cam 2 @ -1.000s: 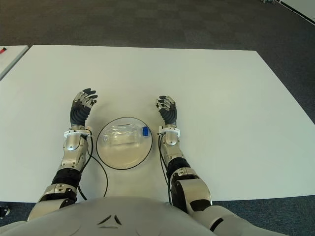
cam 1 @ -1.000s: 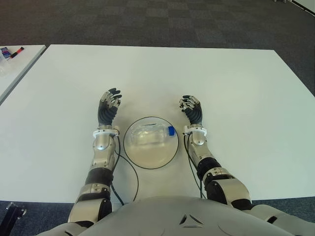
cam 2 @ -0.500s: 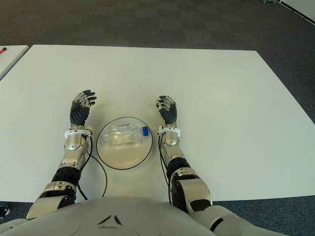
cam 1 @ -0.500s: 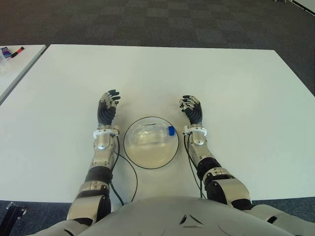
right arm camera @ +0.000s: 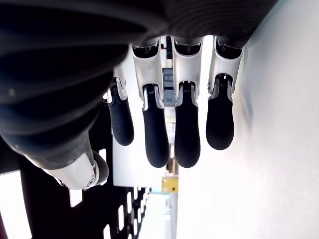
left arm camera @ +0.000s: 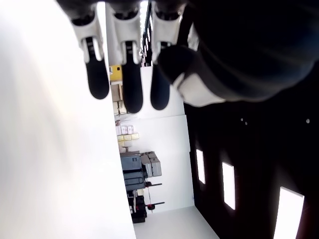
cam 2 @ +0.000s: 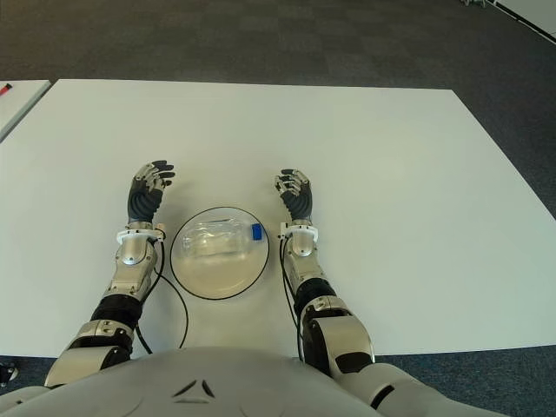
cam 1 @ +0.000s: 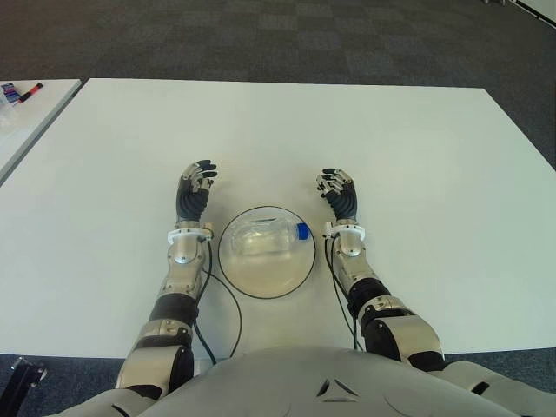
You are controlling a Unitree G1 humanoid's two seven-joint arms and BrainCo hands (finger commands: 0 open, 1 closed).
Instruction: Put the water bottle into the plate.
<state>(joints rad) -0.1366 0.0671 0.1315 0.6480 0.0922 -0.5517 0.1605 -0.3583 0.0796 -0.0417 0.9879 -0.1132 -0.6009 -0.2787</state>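
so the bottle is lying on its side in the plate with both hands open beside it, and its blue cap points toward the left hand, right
Not quite. The water bottle does lie on its side in the plate, and both hands are open, one on each side. But the blue cap points toward the right hand, not the left hand. Both eye views show this.

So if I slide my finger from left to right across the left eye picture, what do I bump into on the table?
Left hand → plate with the water bottle lying in it, its blue cap at the right end → right hand, all on the white table.
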